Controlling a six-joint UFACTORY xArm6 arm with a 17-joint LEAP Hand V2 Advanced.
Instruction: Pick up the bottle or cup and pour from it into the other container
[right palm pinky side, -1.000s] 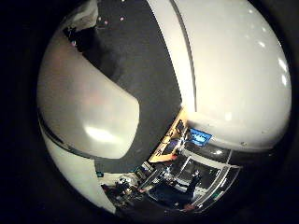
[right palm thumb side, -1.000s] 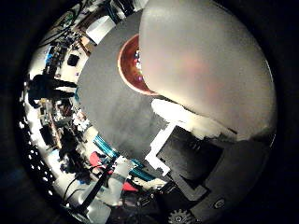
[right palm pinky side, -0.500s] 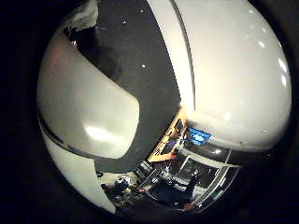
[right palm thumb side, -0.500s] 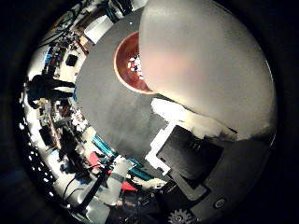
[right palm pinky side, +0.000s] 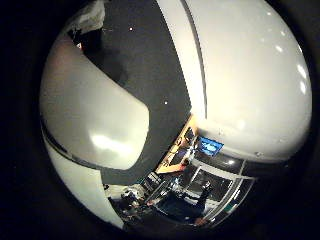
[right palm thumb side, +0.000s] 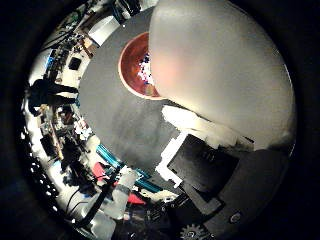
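Observation:
A white smooth container (right palm thumb side: 225, 70) fills much of the right thumb side palm view, close to the palm and over the edge of a red bowl (right palm thumb side: 133, 62). The bowl stands on a dark tabletop (right palm thumb side: 120, 125) and has small light bits (right palm thumb side: 145, 70) in it. My right hand (right palm thumb side: 205, 160) shows as white and black parts curled against the container. In the right little finger side palm view the container's white wall (right palm pinky side: 250, 75) is on one side and a white rounded part of my hand (right palm pinky side: 90, 110) on the other, with the dark tabletop (right palm pinky side: 150, 60) between them.
Beyond the table's edge is a cluttered room with shelves, stands and equipment (right palm thumb side: 70, 130). A lit screen and an orange piece (right palm pinky side: 205, 148) show past the table's edge in the right little finger side palm view.
The thumb side picture has shifted a little, so more of the red bowl shows past the container. The small bits in the bowl are plainer now. The hold looks the same.

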